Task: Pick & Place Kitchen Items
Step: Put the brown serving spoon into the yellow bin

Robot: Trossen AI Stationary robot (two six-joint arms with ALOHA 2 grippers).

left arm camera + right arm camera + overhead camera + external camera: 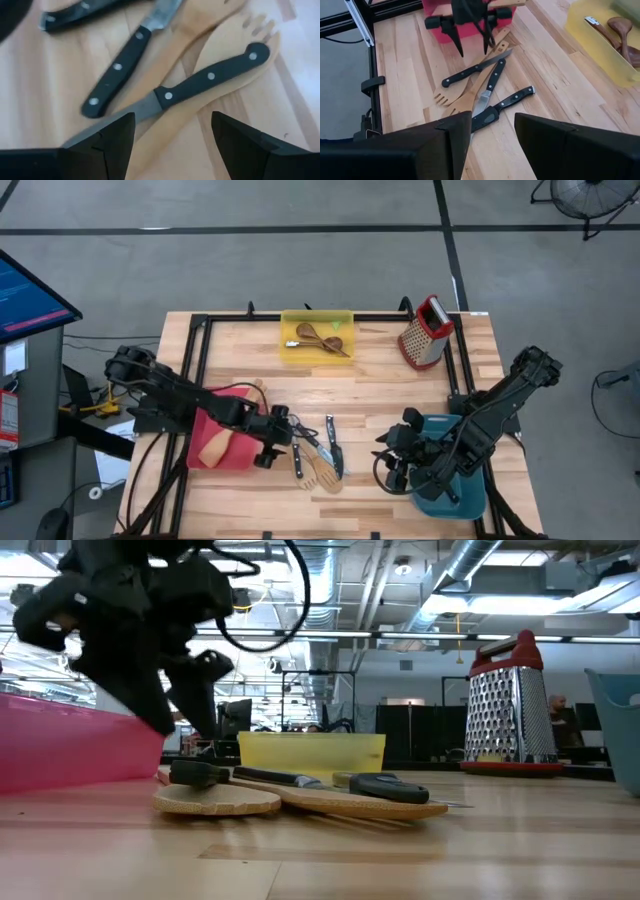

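A loose heap of kitchen items lies on the wooden table near its front middle. It holds three black-handled knives (pixel 337 460) (pixel 210 77) (pixel 117 67) lying over pale wooden fork-tipped turners (pixel 322 472) (pixel 230 45). My left gripper (pixel 287 442) (pixel 172 135) (pixel 473 50) points steeply down over the heap's left end, open, its fingertips (pixel 172 728) just above the utensils with one knife's blade below the gap. My right gripper (pixel 392 452) (pixel 492 130) hangs open higher up to the heap's right, holding nothing.
A red bin (pixel 240 455) with a pale spatula (pixel 212 448) in it stands just left of the heap, under my left arm. A yellow bin (pixel 317 350) with dark spoons (pixel 318 335) sits at the far middle. A grater (pixel 425 332) stands far right, a teal bin (pixel 470 498) under my right arm.
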